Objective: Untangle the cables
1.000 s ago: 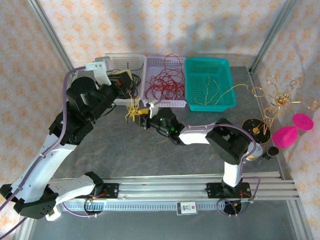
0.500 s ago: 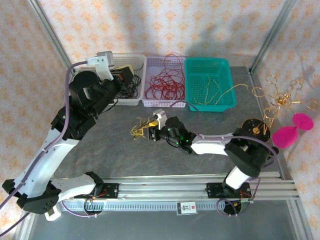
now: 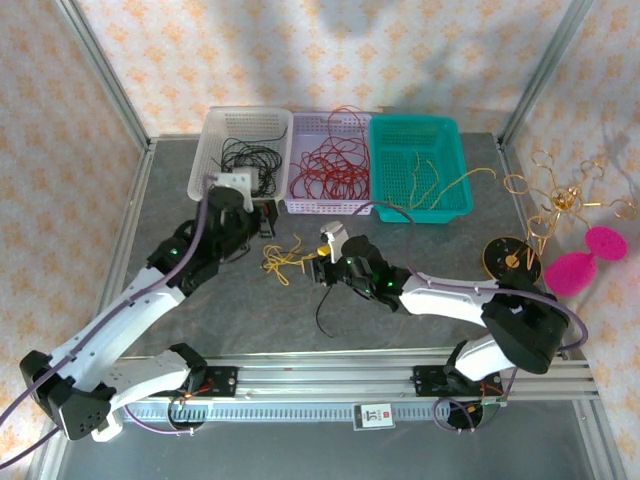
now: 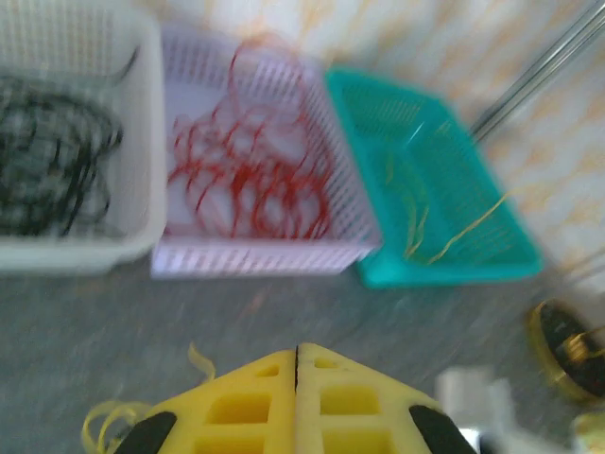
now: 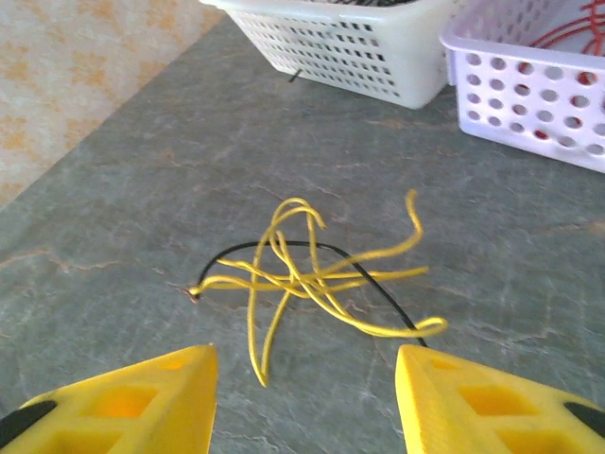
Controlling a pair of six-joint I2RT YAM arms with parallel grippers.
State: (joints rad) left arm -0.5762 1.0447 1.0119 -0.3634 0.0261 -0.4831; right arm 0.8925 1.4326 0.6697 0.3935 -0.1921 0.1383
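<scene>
Yellow cables point(image 5: 312, 274), a black one threaded through them, lie in a loose tangle near the middle of the grey marbled table point(image 3: 250, 330).
Just right of them the right gripper point(image 5: 307, 378) stands with fingers apart, holding nothing. The left gripper point(image 4: 298, 397), just beyond them, is pressed together. At the far edge sit a white basket point(image 3: 215, 150), a lilac basket point(image 3: 300, 207) and a teal basket point(image 3: 455, 160). Peach patterned walls point(image 3: 300, 50) stand all round.

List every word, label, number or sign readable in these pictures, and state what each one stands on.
No text can be read with certainty.
Small white sticker on the front of the silver aluminium rail: a red mark and dark print, too small to read.
Strip of fine tick marks along the same rail: any numbers are too small to read.
The wrist views show no lettering.
</scene>
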